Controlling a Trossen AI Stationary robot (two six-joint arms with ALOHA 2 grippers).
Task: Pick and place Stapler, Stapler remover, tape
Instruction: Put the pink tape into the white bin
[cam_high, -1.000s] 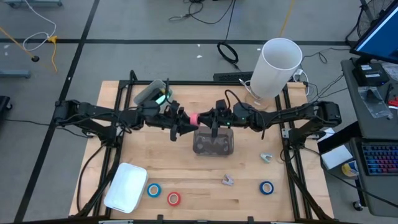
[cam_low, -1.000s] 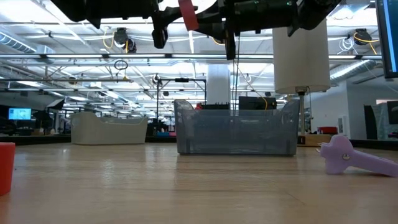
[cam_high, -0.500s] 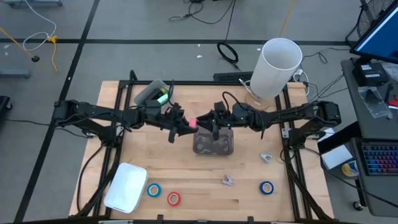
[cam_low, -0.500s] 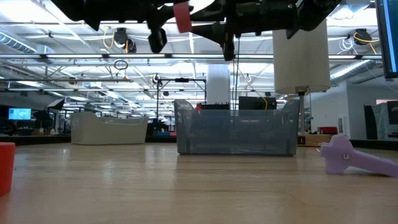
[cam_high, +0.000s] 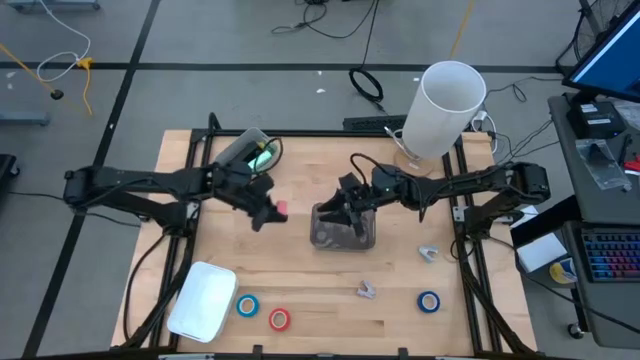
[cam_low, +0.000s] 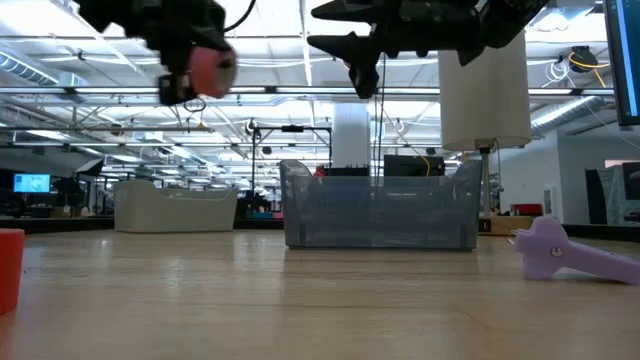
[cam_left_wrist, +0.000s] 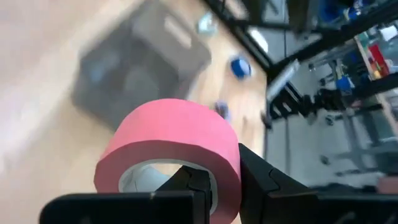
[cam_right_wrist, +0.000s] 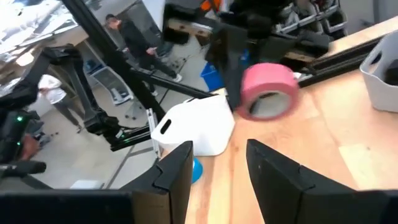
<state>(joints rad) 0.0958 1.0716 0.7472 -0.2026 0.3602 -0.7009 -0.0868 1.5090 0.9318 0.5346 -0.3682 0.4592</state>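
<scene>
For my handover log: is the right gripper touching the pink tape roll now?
Apart. The high view shows bare table between the right gripper and the pink tape roll, which the left gripper holds.

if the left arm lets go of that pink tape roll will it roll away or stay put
Likely it would bounce, then maybe roll: the pink tape roll is a round ring held above the table by the left gripper. It looks light. Landing flat, its broad band would probably keep it put.

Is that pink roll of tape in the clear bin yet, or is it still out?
Still out. The left end effector is shut on the pink tape roll, in the air beside the clear bin, not over it.
</scene>
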